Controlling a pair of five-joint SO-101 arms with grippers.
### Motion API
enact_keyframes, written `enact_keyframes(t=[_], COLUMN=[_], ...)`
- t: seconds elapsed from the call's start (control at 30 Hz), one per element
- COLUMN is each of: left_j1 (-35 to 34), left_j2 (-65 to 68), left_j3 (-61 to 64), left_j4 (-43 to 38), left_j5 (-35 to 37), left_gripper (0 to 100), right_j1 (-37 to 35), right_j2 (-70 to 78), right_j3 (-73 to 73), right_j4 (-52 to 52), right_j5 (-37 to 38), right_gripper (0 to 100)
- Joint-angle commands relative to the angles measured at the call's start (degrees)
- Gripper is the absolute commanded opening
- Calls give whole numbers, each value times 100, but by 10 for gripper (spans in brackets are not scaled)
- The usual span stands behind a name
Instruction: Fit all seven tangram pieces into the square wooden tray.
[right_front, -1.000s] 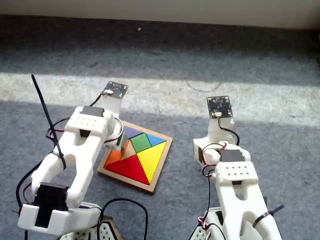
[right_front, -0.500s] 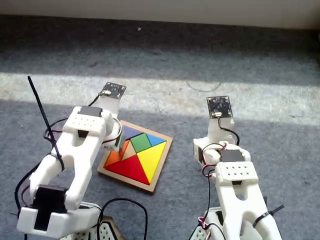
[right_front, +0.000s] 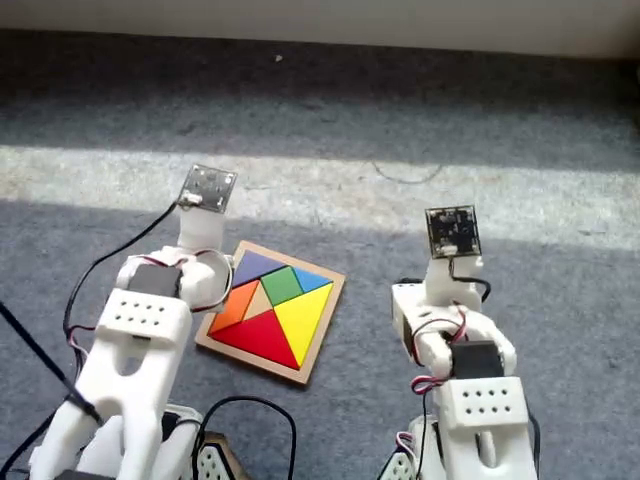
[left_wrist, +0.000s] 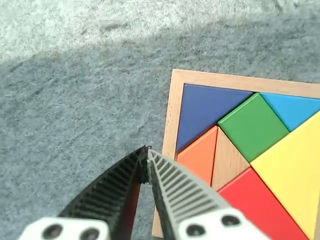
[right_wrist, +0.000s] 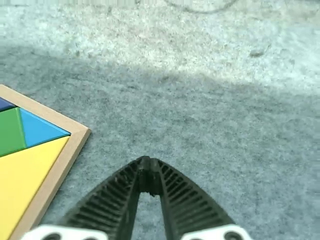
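The square wooden tray (right_front: 250, 364) lies on the carpet between the two arms. Inside it sit a dark blue piece (left_wrist: 205, 107), a green square (left_wrist: 252, 127), a light blue triangle (left_wrist: 295, 107), a big yellow triangle (left_wrist: 290, 170), a red triangle (left_wrist: 260, 205) and an orange parallelogram (left_wrist: 200, 162). A tan triangle (left_wrist: 227, 162) lies among them; I cannot tell whether it is a piece or bare tray floor. My left gripper (left_wrist: 146, 152) is shut and empty, just outside the tray's rim (left_wrist: 174, 115) beside the orange parallelogram. My right gripper (right_wrist: 145, 172) is shut and empty over carpet, apart from the tray's corner (right_wrist: 62, 162).
Grey carpet (right_front: 400, 130) surrounds the tray, with a sunlit band across the far side. The left arm (right_front: 140, 330) stands close against the tray's left side and the right arm (right_front: 460, 350) stands to its right. Cables hang around both arm bases.
Both arms have risen a little. The left arm has pulled off the tray's left part, which now shows. The pieces have not moved.
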Motion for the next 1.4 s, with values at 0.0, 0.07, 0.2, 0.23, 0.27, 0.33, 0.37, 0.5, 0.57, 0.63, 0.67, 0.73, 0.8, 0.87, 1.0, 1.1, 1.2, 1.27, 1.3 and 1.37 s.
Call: enact_keyframes(t=[0.0, 0.07, 0.2, 0.23, 0.27, 0.33, 0.37, 0.5, 0.57, 0.63, 0.67, 0.73, 0.8, 0.87, 1.0, 1.1, 1.2, 1.27, 1.3, 1.37], left_j1=[-40, -40, -48, -48, -48, -48, -48, -66, -127, -180, -198, -251, -268, -268, -374, -470, -532, -637, -681, -778], left_j2=[-752, -1024, -1684, -1877, -2070, -2510, -2730, -3723, -4242, -4778, -5042, -5569, -6088, -6598, -6782, -6686, -6677, -6677, -6677, -6668], left_j3=[409, 611, 980, 1086, 1218, 1481, 1604, 2062, 2299, 2536, 2659, 2923, 3222, 3486, 3582, 3626, 3723, 3873, 3969, 3978], left_j4=[-413, -510, -677, -738, -809, -923, -949, -932, -932, -932, -932, -923, -923, -914, -941, -949, -932, -949, -949, -914], left_j5=[35, 35, 35, 35, 35, 35, 35, 35, 35, 35, 35, 35, 35, 9, 0, 0, 0, 0, 0, 0], left_gripper=[6, 6, 6, 6, 6, 6, 6, 6, 6, 6, 6, 6, 6, 6, 7, 7, 7, 7, 7, 7], right_j1=[40, 31, 31, 31, 31, 31, 31, 31, 31, 31, 31, 31, 22, -40, -462, -585, -593, -585, -576, -505], right_j2=[-945, -1429, -2281, -2466, -2624, -2905, -3029, -3459, -3653, -3714, -3705, -3697, -3697, -3697, -3679, -3688, -3697, -3697, -3697, -3662], right_j3=[189, 400, 769, 857, 927, 1051, 1112, 1305, 1385, 1464, 1481, 1490, 1490, 1499, 1508, 1508, 1851, 2352, 2651, 3090], right_j4=[57, 57, 57, 57, 57, 57, 57, 57, 57, 57, 57, 57, 57, 48, 48, 48, 31, 22, 22, 224], right_j5=[18, 18, 18, 18, 18, 18, 18, 9, 9, 9, 9, 9, 9, 9, 26, 44, 18, 18, 18, 9], right_gripper=[5, 5, 5, 5, 5, 5, 5, 6, 6, 6, 6, 6, 6, 9, 9, 9, 9, 9, 10, 10])
